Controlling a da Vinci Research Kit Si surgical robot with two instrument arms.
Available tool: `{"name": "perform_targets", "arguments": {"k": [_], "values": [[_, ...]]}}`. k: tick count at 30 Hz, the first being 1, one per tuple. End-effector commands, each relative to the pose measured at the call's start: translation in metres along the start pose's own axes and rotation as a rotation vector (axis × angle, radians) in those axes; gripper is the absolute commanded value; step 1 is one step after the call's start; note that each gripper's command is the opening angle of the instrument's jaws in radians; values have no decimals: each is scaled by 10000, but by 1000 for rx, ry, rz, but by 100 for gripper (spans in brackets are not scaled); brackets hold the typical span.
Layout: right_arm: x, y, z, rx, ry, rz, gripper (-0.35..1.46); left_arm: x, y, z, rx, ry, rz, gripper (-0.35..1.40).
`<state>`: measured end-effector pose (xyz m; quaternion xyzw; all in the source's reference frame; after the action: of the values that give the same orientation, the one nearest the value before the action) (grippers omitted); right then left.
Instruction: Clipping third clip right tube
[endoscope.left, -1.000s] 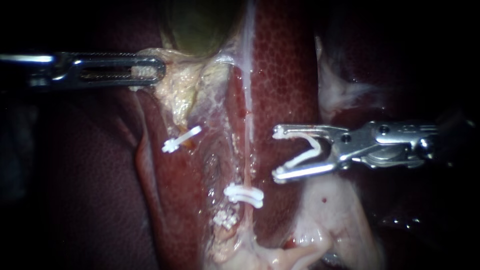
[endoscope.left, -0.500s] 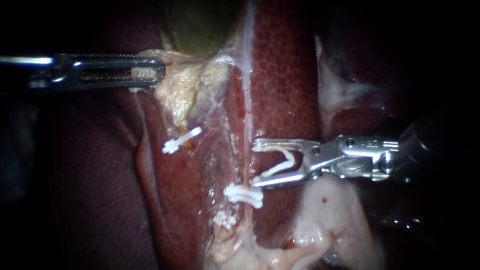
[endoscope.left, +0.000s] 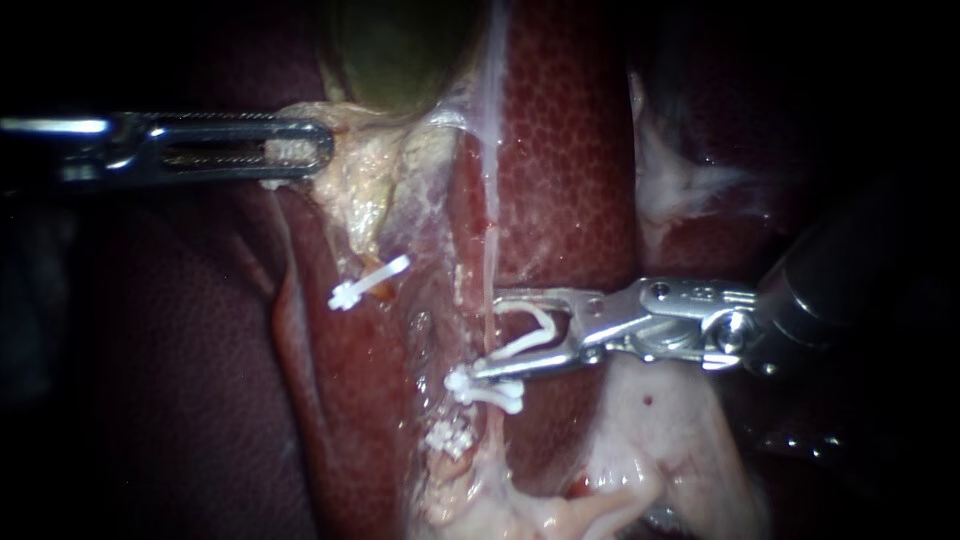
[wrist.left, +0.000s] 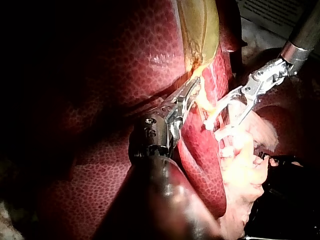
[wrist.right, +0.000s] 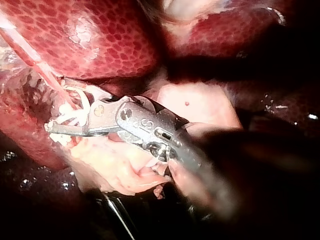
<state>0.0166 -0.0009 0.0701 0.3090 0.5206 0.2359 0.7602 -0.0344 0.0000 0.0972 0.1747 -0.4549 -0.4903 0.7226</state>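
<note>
left instrument (endoscope.left: 300, 148): jaws clamped on pale tissue (endoscope.left: 355, 180) just below the gallbladder (endoscope.left: 400, 50).
right tube (endoscope.left: 490, 240): between the jaws of the right instrument (endoscope.left: 487, 335).
right instrument: jaws wide apart, holding an unclosed clip (endoscope.left: 535, 330); its wrist view shows the tube entering the clip's mouth.

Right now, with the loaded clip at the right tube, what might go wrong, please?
The right instrument rests its lower jaw against the placed clip on the right tube; closing here may snag or crowd it. Its upper jaw barely reaches the thin tube, so the loaded clip might grip only part.
</note>
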Motion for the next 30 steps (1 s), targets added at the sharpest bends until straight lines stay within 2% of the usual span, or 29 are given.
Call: {"name": "perform_targets", "arguments": {"k": [1, 10, 17, 30], "values": [[0, 0, 3, 6, -1, 9, 59, 0, 0, 0, 2, 1, 1, -35], [1, 1, 16, 59, -1, 33, 52, 1, -2, 2, 3, 1, 1, -35], [1, 2, 15, 63, 4, 44, 46, 1, -3, 2, 3, 1, 1, -35], [-2, 7, 10, 77, 18, 119, 15, 2, -3, 2, 2, 0, 1, -35]]}}
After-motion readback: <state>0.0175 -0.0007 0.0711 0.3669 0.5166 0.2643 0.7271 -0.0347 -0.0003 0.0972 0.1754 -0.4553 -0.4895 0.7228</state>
